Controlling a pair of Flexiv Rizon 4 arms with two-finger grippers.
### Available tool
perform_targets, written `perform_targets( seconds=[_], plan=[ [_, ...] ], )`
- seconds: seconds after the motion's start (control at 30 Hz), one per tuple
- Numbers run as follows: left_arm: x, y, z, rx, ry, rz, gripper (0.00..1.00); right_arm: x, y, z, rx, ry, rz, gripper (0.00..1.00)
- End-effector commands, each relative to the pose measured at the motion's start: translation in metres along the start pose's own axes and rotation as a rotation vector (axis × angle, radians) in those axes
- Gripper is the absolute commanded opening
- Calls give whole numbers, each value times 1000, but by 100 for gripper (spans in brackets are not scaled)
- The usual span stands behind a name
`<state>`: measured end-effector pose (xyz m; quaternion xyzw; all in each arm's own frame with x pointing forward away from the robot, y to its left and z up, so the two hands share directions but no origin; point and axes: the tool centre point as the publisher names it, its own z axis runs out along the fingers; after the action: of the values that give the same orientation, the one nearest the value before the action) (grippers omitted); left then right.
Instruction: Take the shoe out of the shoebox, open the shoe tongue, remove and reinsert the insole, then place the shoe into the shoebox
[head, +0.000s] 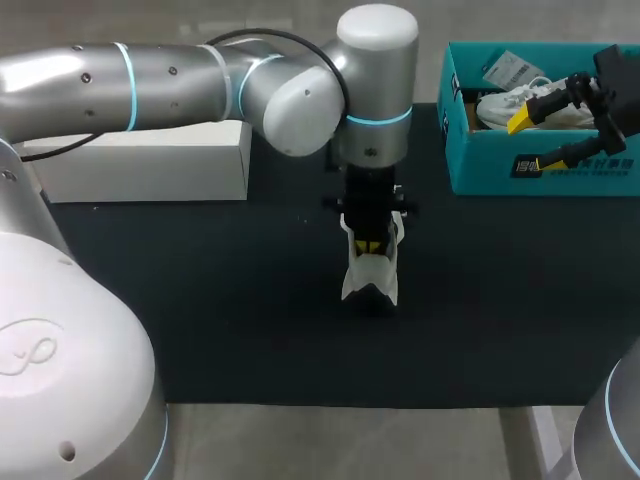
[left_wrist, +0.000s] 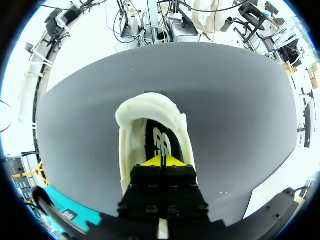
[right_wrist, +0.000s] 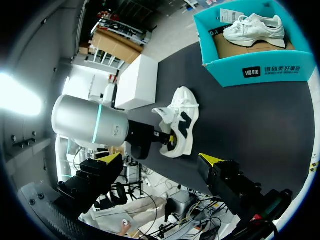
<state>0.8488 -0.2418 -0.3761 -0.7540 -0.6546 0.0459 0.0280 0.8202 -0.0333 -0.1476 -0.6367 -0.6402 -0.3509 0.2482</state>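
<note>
Shoe (head: 372, 275) sits on the black mat (head: 200, 300) about mid-table, white, with the left arm coming straight down onto it. The left claw (head: 369, 245) has its yellow tips pressed close together, only a thin line between them, and they reach down into the shoe's mouth. In the left wrist view the tips rest against the dark insole (left_wrist: 160, 140) inside the pale collar. I cannot tell whether they actually pinch it.

The teal shoebox (head: 540, 175) stands at the far right, open, with a second white shoe (head: 510, 100) and a paper tag (head: 510, 70) lying inside. The right claw (head: 535, 140) hangs over the box's near right part, its fingers spread wide and holding nothing. From its wrist view, the mid-table shoe and the left arm lie ahead of it, well apart from the box.

A white box (head: 150, 160) lies at the far left of the mat, behind the left arm.
</note>
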Motion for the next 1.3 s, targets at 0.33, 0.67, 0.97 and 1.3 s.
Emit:
perform_targets(
  seconds=[0.33,0.67,0.97,1.3],
  plan=[
    [-7,-4,37,46,42,13,0,0,0,1,0,-2,1,100],
    [-16,-6,45,93,-63,-17,0,0,0,1,0,-2,1,100],
    [-11,-3,13,60,-53,5,0,0,0,1,0,-2,1,100],
    [-1,-3,42,80,-10,-16,0,0,0,1,0,-2,1,100]
  ],
)
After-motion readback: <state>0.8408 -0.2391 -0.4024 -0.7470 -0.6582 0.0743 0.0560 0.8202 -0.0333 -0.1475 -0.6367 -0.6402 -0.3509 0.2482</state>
